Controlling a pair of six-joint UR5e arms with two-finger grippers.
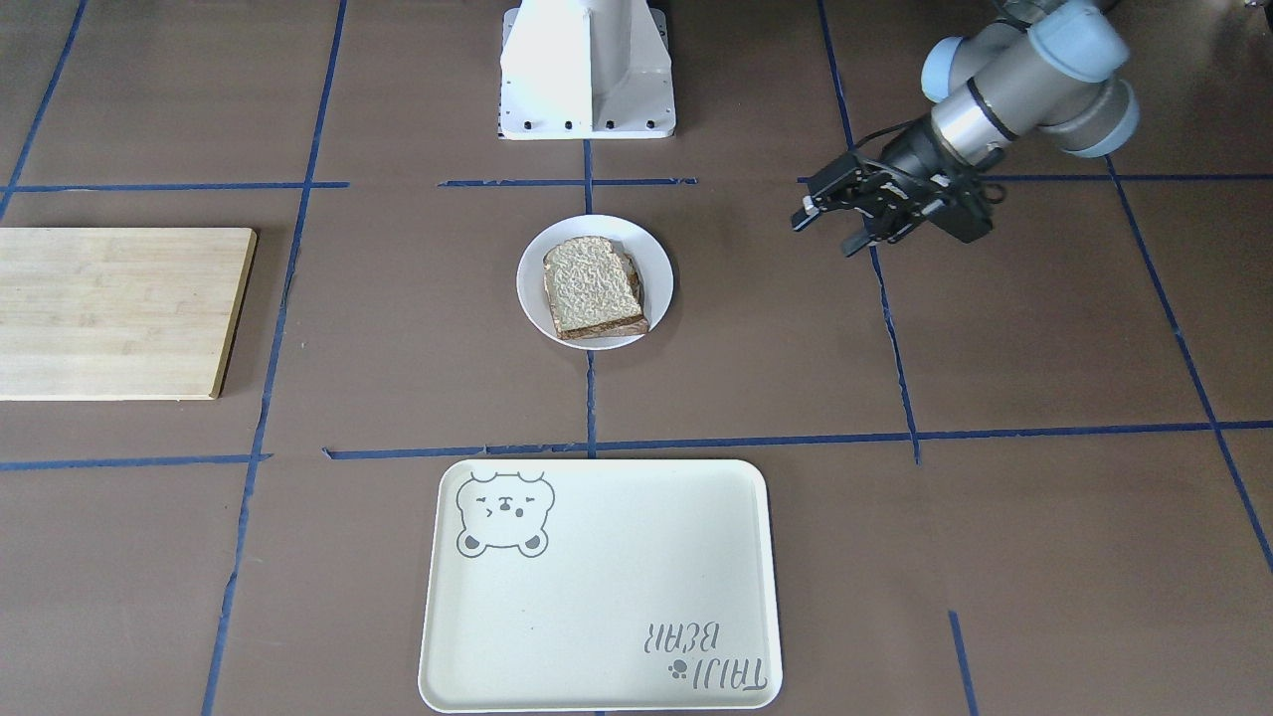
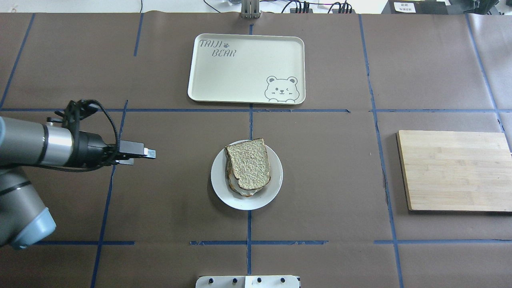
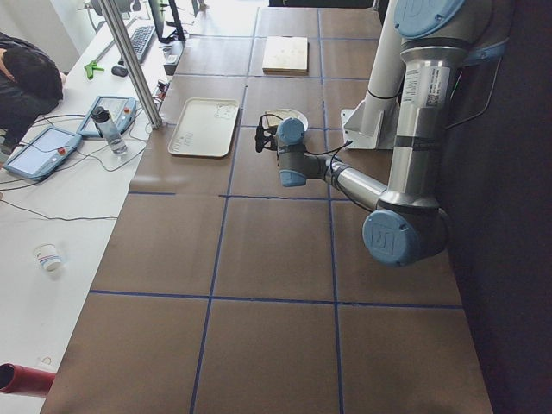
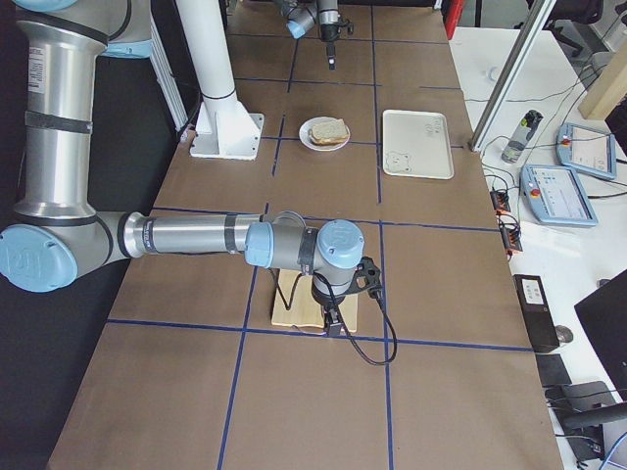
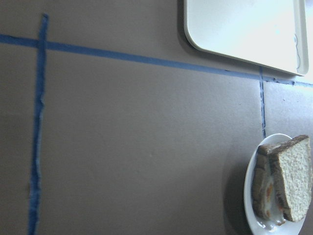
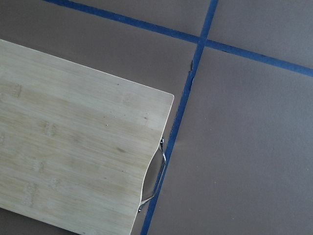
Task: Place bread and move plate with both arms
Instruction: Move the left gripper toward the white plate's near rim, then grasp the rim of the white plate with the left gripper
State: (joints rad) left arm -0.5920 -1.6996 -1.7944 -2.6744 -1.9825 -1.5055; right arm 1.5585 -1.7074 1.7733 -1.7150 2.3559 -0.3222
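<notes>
The bread [image 1: 594, 283], a speckled slice with a dark crust, lies on top of an egg-topped toast [image 5: 264, 192] on the small white plate [image 1: 658, 267] at the table's middle. It also shows in the overhead view [image 2: 250, 162]. My left gripper [image 1: 825, 227] hovers open and empty above the table, well to the plate's side and apart from it; the overhead view shows it too [image 2: 148, 155]. My right gripper [image 4: 333, 325] shows only in the exterior right view, above the wooden cutting board [image 4: 312, 302]. I cannot tell whether it is open or shut.
A cream tray with a bear drawing [image 2: 240, 76] lies beyond the plate, far from the robot. The cutting board [image 2: 456, 170] lies at the robot's right. The white pedestal base [image 1: 587, 70] stands behind the plate. Blue tape lines cross the brown table.
</notes>
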